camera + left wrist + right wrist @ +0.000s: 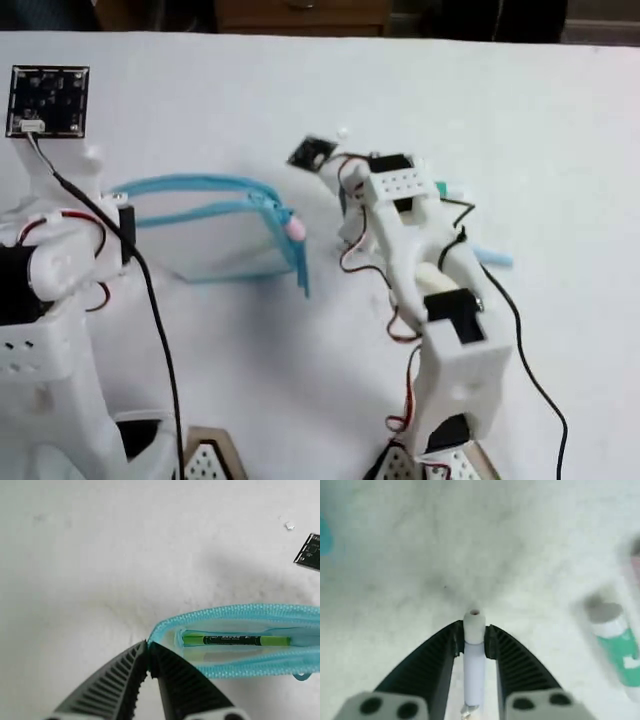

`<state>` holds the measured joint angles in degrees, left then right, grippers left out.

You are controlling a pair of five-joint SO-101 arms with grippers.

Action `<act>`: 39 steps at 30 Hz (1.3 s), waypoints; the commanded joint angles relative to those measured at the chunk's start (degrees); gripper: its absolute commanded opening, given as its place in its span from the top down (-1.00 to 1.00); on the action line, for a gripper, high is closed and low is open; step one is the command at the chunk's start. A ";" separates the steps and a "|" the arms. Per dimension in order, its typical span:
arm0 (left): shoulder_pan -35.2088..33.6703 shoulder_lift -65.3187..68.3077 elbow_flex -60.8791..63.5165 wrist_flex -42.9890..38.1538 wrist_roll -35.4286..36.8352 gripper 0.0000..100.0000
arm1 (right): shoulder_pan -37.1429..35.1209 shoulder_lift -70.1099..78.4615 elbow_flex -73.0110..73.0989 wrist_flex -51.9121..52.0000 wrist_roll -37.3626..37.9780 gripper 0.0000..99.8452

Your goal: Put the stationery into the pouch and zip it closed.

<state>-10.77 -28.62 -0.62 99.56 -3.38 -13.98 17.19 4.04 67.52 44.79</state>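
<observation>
Pinching the pouch [240,612] end, left end effector [148,657]; right end effector [474,635] around a white pen [474,672].

The right gripper [474,631] is clamped on a pale pen [473,672], whose white capped end pokes just past the fingertips. Taking that end as twelve o'clock, a green-and-white tube [616,642] with a grey cap lies on the white counter [470,540] near three o'clock. A teal patch [324,537] sits at ten o'clock.
</observation>
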 commanded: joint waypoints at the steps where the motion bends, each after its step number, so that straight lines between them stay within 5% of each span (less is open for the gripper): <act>1: 0.92 4.70 4.04 0.18 -0.26 0.95 | -0.48 -10.68 -1.67 2.95 -3.25 0.97; 16: 0.92 4.35 4.04 0.44 -0.26 0.95 | -1.54 -57.54 6.95 15.52 -34.90 0.97; 22: 0.92 4.35 3.96 0.26 -0.26 0.95 | -9.36 -79.87 26.46 3.82 -35.96 0.97; 29: 0.92 4.35 3.96 0.26 -0.26 0.95 | -20.00 -97.80 44.66 -32.31 -37.27 0.97; 33: 0.92 4.35 3.96 0.26 -0.26 0.95 | -19.21 -96.57 41.58 -43.82 -42.37 0.97; 39: 0.92 4.35 3.96 0.26 -0.26 0.95 | -19.38 -84.26 21.98 -45.23 -44.22 0.97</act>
<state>-10.77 -28.62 -0.62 99.56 -3.38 -33.23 -72.48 36.84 23.82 2.33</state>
